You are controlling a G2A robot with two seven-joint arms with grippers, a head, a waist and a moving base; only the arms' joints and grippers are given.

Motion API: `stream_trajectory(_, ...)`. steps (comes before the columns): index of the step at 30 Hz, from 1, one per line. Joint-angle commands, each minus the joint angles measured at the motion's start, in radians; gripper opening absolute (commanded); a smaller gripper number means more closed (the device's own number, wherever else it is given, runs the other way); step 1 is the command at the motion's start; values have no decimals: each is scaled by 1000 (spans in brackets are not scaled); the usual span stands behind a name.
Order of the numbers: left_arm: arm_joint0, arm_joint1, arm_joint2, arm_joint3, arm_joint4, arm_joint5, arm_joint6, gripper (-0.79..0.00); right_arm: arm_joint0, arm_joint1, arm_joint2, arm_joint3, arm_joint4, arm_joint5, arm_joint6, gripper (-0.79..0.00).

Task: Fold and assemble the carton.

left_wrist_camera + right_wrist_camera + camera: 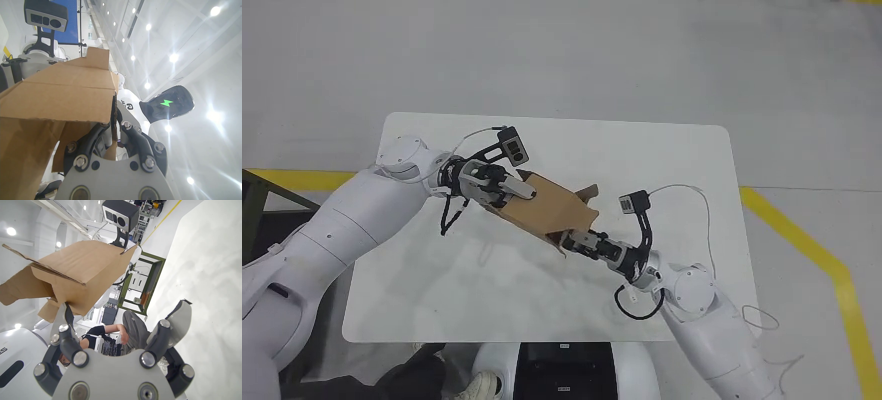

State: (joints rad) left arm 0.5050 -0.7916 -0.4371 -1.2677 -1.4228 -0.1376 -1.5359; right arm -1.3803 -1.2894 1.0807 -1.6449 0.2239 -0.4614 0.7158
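carton [550,208] above the table [682,160]: left fingers [133,132] pinch one end, right fingers [179,313] spread wide at the other.

The left arm [362,215] and right arm [712,320] are wearing smooth white shells with rounded joints. The left claw [114,117] and right claw [123,306] are showing grey metal plates [113,181], black linkages [88,140] and silver screws [81,162]. Each wrist is carrying a black-and-grey camera [513,150] on a black bracket [121,238], trailing thin white cables [697,193].
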Motion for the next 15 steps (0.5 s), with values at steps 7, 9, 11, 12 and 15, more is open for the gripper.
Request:
stream_trajectory(7,0,0,0,0,0,0,0,-785,3,2,-14,-10,-46,21,-30,0)
stream_trajectory(9,0,0,0,0,0,0,0,-785,3,2,-16,-13,-57,27,-39,0)
stream_trajectory(11,0,0,0,0,0,0,0,-785,2,3,-18,-16,-68,32,-48,0)
stream_trajectory(12,0,0,0,0,0,0,0,-785,1,3,-19,-18,-73,35,-53,0)
stream_trajectory(15,0,0,0,0,0,0,0,-785,0,4,-22,-23,-88,46,-65,0)
